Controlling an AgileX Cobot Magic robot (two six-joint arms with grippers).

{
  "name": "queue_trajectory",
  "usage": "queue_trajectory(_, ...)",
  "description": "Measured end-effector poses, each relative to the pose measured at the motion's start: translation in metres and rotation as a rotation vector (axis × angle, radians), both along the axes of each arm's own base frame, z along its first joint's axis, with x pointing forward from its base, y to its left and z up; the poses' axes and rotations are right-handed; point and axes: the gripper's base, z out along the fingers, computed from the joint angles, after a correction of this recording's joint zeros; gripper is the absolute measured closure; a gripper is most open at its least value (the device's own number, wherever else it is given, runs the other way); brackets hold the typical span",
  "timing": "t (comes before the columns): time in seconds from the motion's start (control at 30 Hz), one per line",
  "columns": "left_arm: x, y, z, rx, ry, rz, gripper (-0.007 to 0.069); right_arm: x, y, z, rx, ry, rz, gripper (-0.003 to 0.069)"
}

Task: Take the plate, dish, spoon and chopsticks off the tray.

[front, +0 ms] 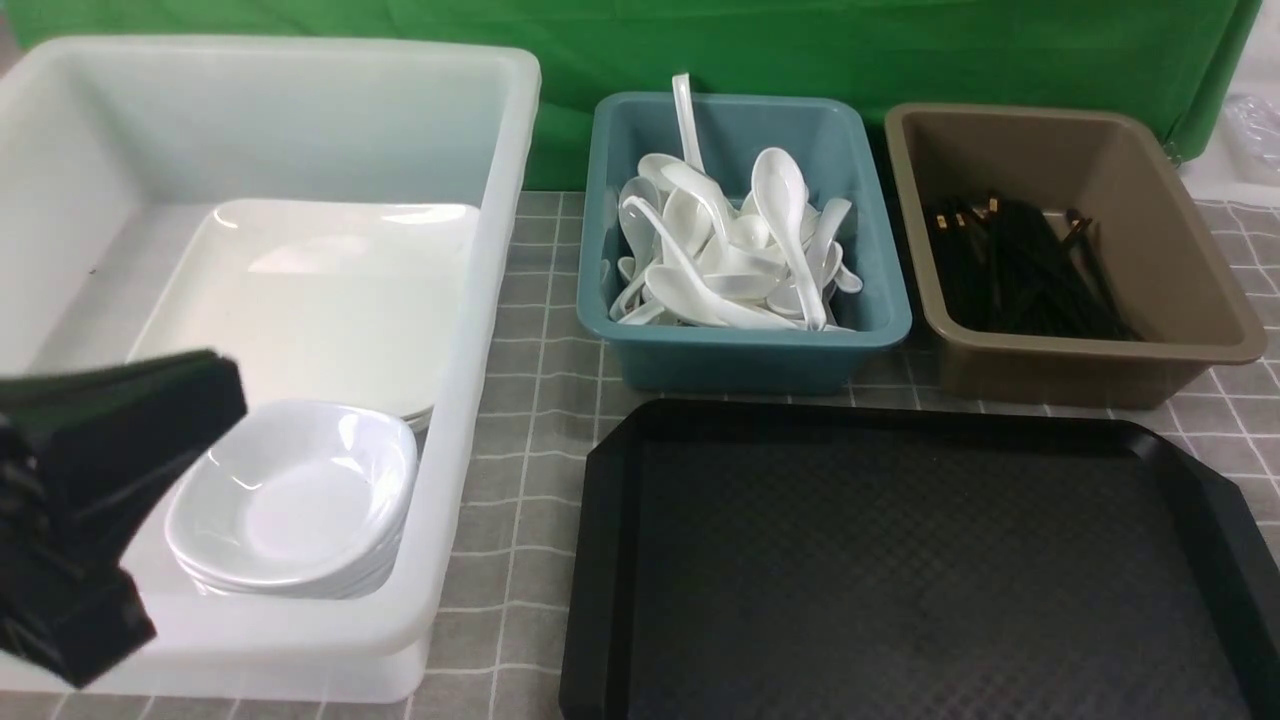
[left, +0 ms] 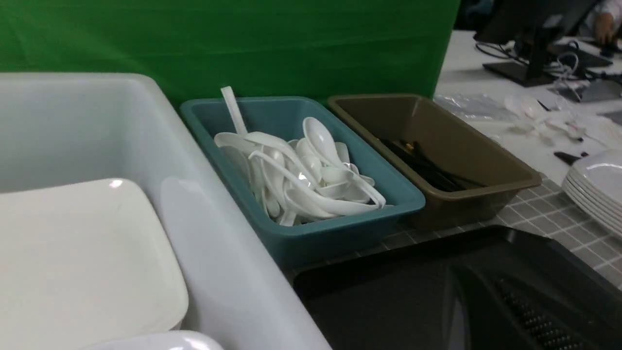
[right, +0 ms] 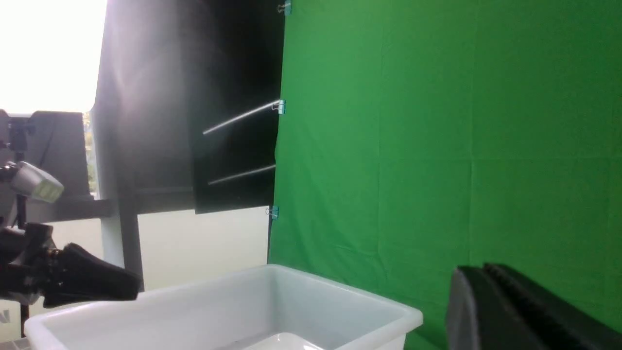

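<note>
I see the tray (front: 900, 560) bare, everything binned; left tool (front: 100, 470) closed and empty, right tool (right: 510, 311) closed.

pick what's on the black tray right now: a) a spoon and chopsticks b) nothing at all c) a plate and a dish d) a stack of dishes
b: in the front view the tray shows only bare textured base, while the plate and dish sit in the white tub, spoons in the teal tub, and chopsticks in the brown tub.
</note>
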Motion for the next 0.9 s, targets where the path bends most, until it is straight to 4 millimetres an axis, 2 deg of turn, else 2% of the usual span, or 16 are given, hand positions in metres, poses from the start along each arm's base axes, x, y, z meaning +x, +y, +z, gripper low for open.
queue_trajectory(0.07,-0.001,0.002,-0.013,-0.006,0.009,0.023,0.0624,-0.003,-0.003,-0.008,0.008,-0.011,0.002,0.0621)
queue_trajectory(0.2,0.001,0.005,-0.029,-0.012,0.029,0.056,0.0624,-0.006,-0.005,-0.011,0.017,-0.021,0.004,0.0592)
queue_trajectory(0.37,0.002,0.007,-0.031,0.027,0.002,0.075,0.0622,-0.006,-0.005,-0.011,0.019,-0.023,0.005,0.0558)
queue_trajectory(0.67,0.003,0.009,-0.034,0.217,-0.059,0.069,0.0622,-0.006,-0.005,-0.012,0.015,-0.014,0.001,0.0537)
queue_trajectory(0.9,0.003,0.010,-0.034,0.246,-0.070,0.067,0.0622,-0.005,-0.005,-0.012,0.011,-0.007,-0.002,0.0522)
